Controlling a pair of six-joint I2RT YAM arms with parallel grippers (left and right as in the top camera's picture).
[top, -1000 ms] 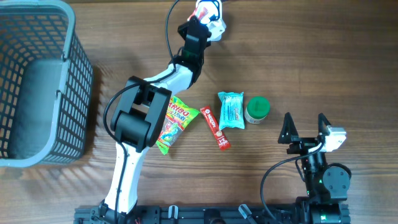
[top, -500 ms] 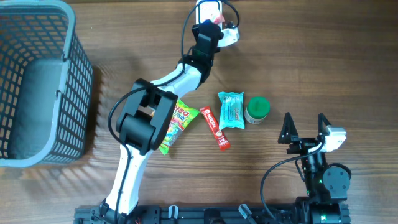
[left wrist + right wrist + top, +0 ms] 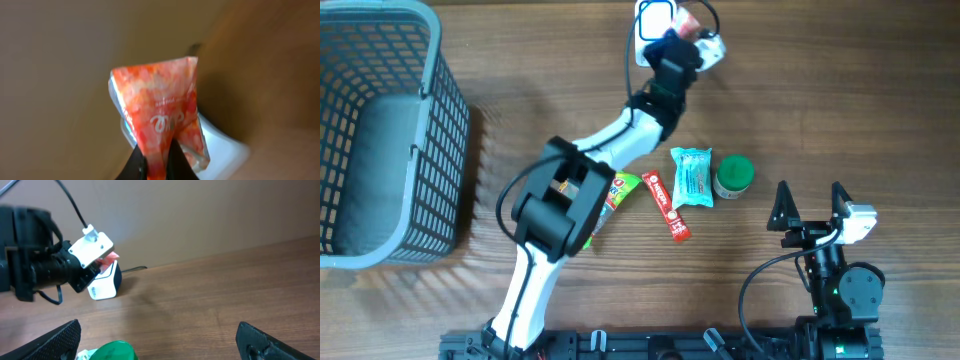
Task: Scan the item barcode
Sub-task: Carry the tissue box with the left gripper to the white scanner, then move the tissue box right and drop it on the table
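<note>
The wooden bench point(image 3: 840, 110) bears, left of the right claw point(image 3: 810, 197), a green-lidded jar point(image 3: 734, 175), teal packet point(image 3: 692, 177), red bar point(image 3: 666, 205) and Haribo bag point(image 3: 623, 186); far left, a grey basket point(image 3: 448, 150).

**Colours and patterns seen**

The crinkled orange-red foil packet point(image 3: 159, 115) was mottled, with white lettering. The brown wooden surface point(image 3: 860, 90) showed streaky grain. The grey plastic mesh basket point(image 3: 450, 130) had a grid pattern. Nearby lay a teal snack pouch point(image 3: 692, 177), a green round jar lid point(image 3: 735, 170) and a red slim bar wrapper point(image 3: 666, 205).
</note>
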